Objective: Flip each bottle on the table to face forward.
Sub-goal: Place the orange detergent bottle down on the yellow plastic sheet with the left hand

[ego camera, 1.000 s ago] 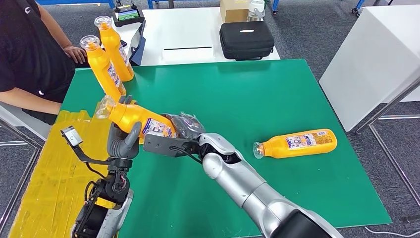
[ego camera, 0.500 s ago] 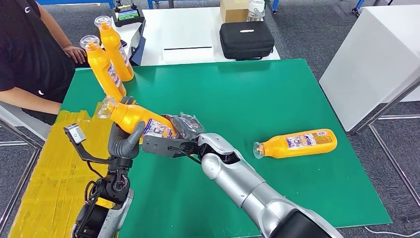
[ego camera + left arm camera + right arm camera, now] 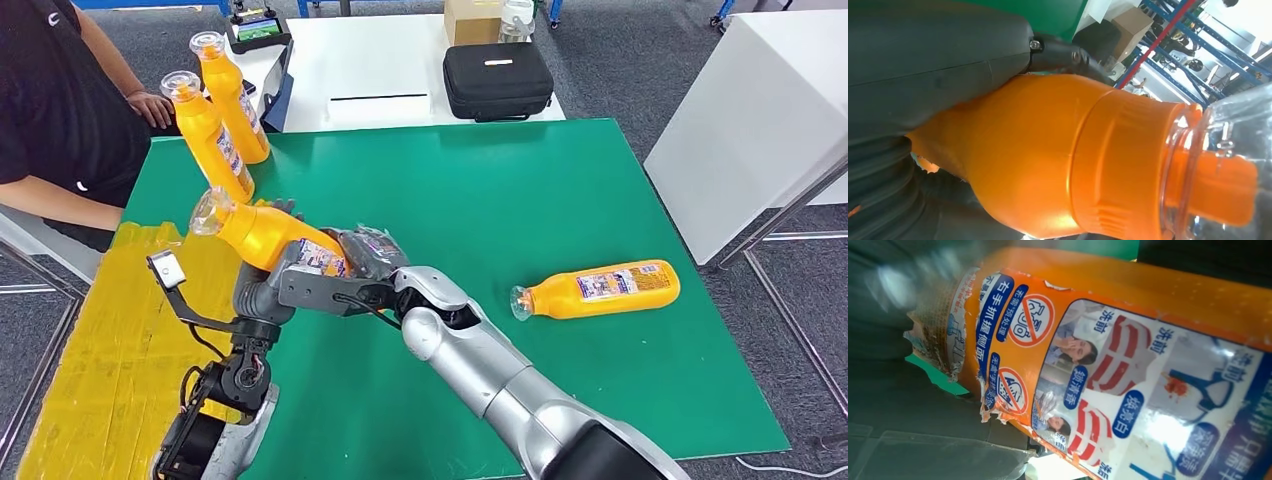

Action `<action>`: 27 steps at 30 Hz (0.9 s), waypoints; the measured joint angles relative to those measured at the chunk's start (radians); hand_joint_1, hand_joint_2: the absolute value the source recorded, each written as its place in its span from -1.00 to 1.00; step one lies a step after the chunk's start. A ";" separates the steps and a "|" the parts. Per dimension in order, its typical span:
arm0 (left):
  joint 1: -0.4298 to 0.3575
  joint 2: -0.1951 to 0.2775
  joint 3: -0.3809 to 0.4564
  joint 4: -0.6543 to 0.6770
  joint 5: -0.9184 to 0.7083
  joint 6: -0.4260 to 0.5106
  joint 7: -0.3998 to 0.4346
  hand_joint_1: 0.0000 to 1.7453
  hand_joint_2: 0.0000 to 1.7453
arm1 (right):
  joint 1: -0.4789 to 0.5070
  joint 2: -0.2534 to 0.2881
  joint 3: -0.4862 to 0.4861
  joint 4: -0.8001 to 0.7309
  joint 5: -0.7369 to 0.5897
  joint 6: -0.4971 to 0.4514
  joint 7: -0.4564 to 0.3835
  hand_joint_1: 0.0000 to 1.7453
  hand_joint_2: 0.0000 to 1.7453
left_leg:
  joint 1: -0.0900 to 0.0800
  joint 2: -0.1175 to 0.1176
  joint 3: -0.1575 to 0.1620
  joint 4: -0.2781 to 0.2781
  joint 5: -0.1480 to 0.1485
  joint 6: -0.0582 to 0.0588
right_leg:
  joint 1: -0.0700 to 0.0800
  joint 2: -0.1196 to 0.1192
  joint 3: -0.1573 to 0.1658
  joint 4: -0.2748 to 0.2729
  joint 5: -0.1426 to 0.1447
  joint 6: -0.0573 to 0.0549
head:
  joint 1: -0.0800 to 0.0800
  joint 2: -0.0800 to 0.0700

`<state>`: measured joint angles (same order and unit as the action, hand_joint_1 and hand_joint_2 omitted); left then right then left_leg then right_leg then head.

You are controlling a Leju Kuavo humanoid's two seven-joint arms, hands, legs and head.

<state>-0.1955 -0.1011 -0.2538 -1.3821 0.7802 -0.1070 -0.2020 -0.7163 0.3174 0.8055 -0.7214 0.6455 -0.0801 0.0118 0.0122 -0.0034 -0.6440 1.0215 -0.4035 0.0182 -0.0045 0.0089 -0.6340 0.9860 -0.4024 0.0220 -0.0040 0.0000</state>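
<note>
My left hand (image 3: 262,291) and right hand (image 3: 372,256) both gripped one orange bottle (image 3: 262,232) above the green surface (image 3: 520,190); two bottles (image 3: 212,135) stood upright, another bottle (image 3: 600,289) lay unturned.

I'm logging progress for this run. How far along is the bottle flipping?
Two bottles stand upright at the table's far left corner, apparently done. A third bottle is held tilted above the table by both the left hand and the right hand, mid-handover or mid-turn. One more bottle lies on its side to the right, untouched.

Left hand (image 3: 262,290), right hand (image 3: 368,256) — both clasped
</note>
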 joint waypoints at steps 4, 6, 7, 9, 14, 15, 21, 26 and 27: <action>-0.001 0.000 -0.006 0.005 0.012 -0.003 -0.004 1.00 1.00 | 0.001 0.000 -0.002 0.000 0.000 0.000 -0.002 1.00 1.00 | 0.000 0.000 0.000 0.000 0.000 0.000 | 0.000 0.000 0.000 0.000 0.000 0.000 | 0.000 0.000; -0.001 0.000 -0.008 0.006 0.017 -0.003 -0.006 1.00 1.00 | 0.002 0.000 -0.005 0.000 0.001 0.000 -0.003 1.00 1.00 | 0.000 0.000 0.000 0.000 0.000 0.000 | 0.000 0.000 0.000 0.000 0.000 0.000 | 0.000 0.000; -0.001 0.000 -0.008 0.006 0.018 -0.003 -0.006 1.00 1.00 | 0.002 0.000 -0.006 0.000 0.001 0.000 -0.004 1.00 1.00 | 0.000 0.000 0.000 0.000 0.000 0.000 | 0.000 0.000 0.000 0.000 0.000 0.000 | 0.000 0.000; -0.001 0.000 -0.009 0.007 0.019 -0.003 -0.006 1.00 1.00 | 0.004 0.000 -0.008 0.000 0.001 0.000 -0.005 1.00 1.00 | 0.000 0.000 0.000 0.000 0.000 0.000 | 0.000 0.000 0.000 0.000 0.000 0.000 | 0.000 0.000; 0.000 0.000 -0.011 0.008 0.025 -0.001 -0.009 1.00 1.00 | 0.008 0.000 -0.010 -0.001 0.006 0.000 -0.009 1.00 1.00 | 0.000 0.000 0.000 0.000 0.000 0.000 | 0.000 0.001 -0.001 0.000 0.000 0.000 | 0.000 0.000; 0.000 0.000 -0.012 0.008 0.025 -0.001 -0.011 1.00 1.00 | 0.008 0.000 -0.011 -0.002 0.007 0.000 -0.010 1.00 1.00 | 0.000 0.000 0.000 0.000 0.000 0.000 | 0.000 0.001 -0.001 0.000 0.000 0.000 | 0.000 0.000; 0.000 0.000 -0.013 0.008 0.025 0.000 -0.017 1.00 1.00 | 0.011 0.000 -0.013 -0.005 0.010 0.000 -0.012 1.00 1.00 | 0.000 0.000 0.000 0.000 0.000 0.000 | 0.000 0.001 -0.001 0.000 0.000 0.000 | 0.000 0.000; 0.003 0.000 -0.023 0.004 -0.014 0.022 -0.055 1.00 1.00 | 0.021 -0.005 -0.020 -0.009 0.021 -0.004 -0.016 -1.00 1.00 | 0.000 0.000 0.000 0.000 0.000 0.000 | 0.000 0.001 0.000 0.000 0.000 0.000 | 0.000 0.000; 0.004 0.000 -0.025 -0.001 -0.026 0.029 -0.060 1.00 1.00 | 0.023 -0.008 -0.024 -0.009 0.023 -0.006 -0.018 -1.00 1.00 | 0.000 0.000 0.000 0.000 0.000 0.000 | 0.000 0.001 0.000 0.000 0.000 0.000 | 0.000 0.000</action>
<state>-0.1920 -0.1011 -0.2783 -1.3827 0.7537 -0.0783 -0.2625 -0.6928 0.3098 0.7816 -0.7305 0.6682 -0.0859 -0.0057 0.0122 -0.0031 -0.6441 1.0215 -0.4035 0.0181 -0.0045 0.0094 -0.6345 0.9860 -0.4024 0.0220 -0.0039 0.0000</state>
